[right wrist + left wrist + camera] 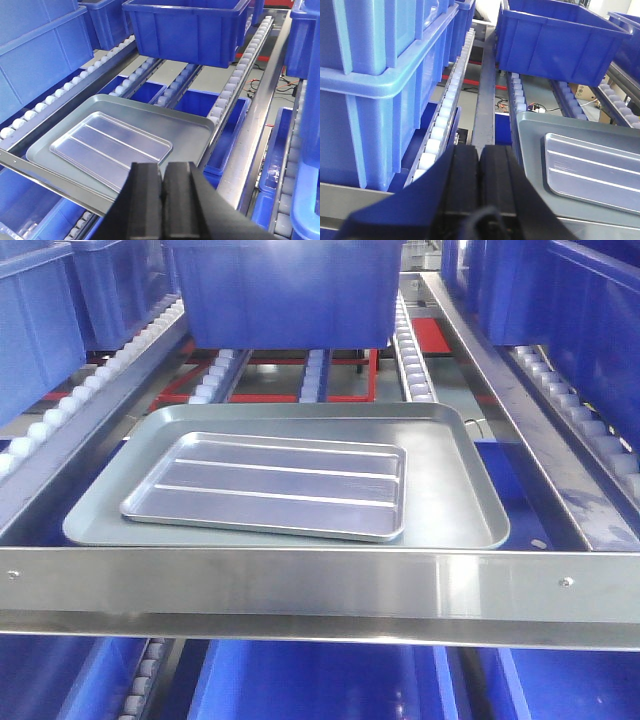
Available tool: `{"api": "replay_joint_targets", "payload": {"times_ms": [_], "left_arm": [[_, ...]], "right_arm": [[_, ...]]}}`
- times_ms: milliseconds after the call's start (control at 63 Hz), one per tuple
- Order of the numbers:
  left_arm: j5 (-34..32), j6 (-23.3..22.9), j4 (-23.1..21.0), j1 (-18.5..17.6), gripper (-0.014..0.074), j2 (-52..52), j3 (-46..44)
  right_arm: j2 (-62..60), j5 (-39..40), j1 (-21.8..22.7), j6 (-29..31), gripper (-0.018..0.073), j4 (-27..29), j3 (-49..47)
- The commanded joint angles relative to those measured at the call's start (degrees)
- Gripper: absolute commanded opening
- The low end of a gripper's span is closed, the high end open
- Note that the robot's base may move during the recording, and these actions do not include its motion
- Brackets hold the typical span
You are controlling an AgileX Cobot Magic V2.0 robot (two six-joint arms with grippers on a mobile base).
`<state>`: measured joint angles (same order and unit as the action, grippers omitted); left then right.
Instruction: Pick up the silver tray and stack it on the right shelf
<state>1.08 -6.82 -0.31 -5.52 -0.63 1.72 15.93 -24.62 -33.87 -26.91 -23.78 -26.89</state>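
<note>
The silver tray, shiny with two long ridges, lies inside the larger dull grey tray on the roller shelf behind its brushed-steel front bar. The silver tray also shows in the left wrist view and the right wrist view. My left gripper is shut and empty, to the left of both trays over the shelf rail. My right gripper is shut and empty, in front of the trays' right near corner. No gripper shows in the front view.
A large blue bin stands on the rollers behind the trays. Blue bins are stacked at the left, others at the right and on the level below. White roller rails run front to back.
</note>
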Motion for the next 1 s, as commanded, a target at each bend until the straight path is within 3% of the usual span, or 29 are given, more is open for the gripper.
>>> {"api": "replay_joint_targets", "payload": {"times_ms": [0,127,206,301,428,492,730,920,984], "left_arm": [[-5.1,0.0,-0.4,-0.5,-0.0092,-0.8,1.1],[-5.1,0.0,-0.4,-0.5,-0.0092,-0.8,1.1],[-5.1,0.0,-0.4,-0.5,-0.0092,-0.8,1.1],[-5.1,0.0,-0.4,-0.5,-0.0092,-0.8,1.1],[-5.1,0.0,-0.4,-0.5,-0.0092,-0.8,1.1],[-5.1,0.0,-0.4,-0.5,-0.0092,-0.8,1.1],[-5.1,0.0,-0.4,-0.5,-0.0092,-0.8,1.1],[-5.1,0.0,-0.4,-0.5,-0.0092,-0.8,1.1],[-5.1,0.0,-0.4,-0.5,-0.0092,-0.8,1.1]], "right_arm": [[0.5,4.8,0.0,0.3,0.0053,-1.7,-1.5],[0.5,4.5,0.1,0.5,0.0053,-1.7,-1.5],[0.5,3.9,2.5,1.9,0.0053,-0.6,-1.5],[0.5,4.2,8.9,8.6,0.0053,6.2,-1.1],[-0.3,7.5,21.5,22.4,0.0053,19.3,2.2],[-1.6,10.7,25.8,25.2,0.0053,23.1,5.5],[-12.4,21.5,37.0,25.3,0.0053,24.4,19.6],[-17.8,26.2,38.7,25.2,0.0053,24.4,27.7],[-17.7,24.6,38.7,25.2,0.0053,24.4,27.5]]}}
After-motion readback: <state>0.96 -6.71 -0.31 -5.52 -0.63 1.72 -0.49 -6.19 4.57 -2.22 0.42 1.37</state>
